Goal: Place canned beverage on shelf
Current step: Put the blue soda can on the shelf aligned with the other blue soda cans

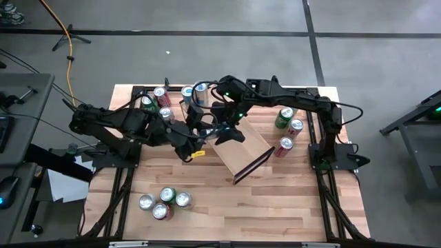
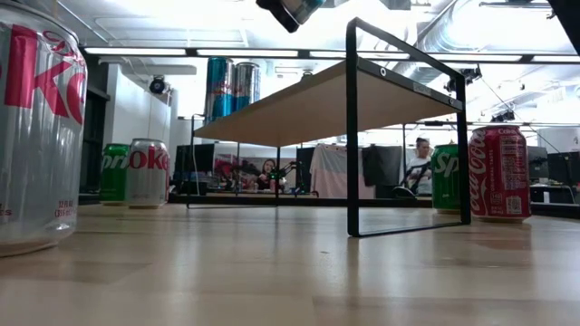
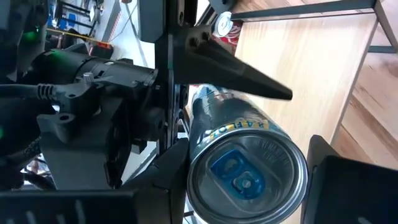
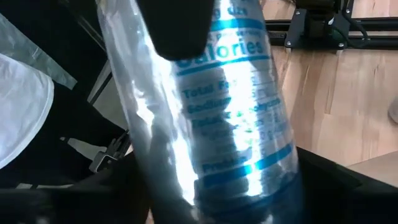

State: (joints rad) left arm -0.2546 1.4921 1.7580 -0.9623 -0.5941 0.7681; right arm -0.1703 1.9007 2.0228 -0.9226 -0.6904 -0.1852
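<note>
**Can held in mid-air between two claws, shelf plank just below**

The step in hand looks like a hand-over or a joint carry above the shelf, not the placing itself. The right claw point(image 1: 222, 131) is closing around the can point(image 3: 249, 168), a tall silver-and-blue one lying tilted, not upright; in the right wrist view it fills the frame between that claw's fingers. The left claw point(image 1: 187, 148) sits just beside the right one, pointed at the can's top end. Its fingers are only partly open, too narrow to straddle the can, so it does not appear to grip.

The shelf point(image 1: 244, 148) lies directly under and just beyond the right claw, with bare plank on the side away from the left claw.

My reading of what comes next: one claw must take sole hold and the other back off. The can then needs turning upright and lowering onto the bare plank before release.

The shelf already holds two tall cans point(image 2: 231, 88), standing upright together at its far end, well apart from the near frame. Whether anything else stands on it, hidden under the arms, I cannot tell.
</note>
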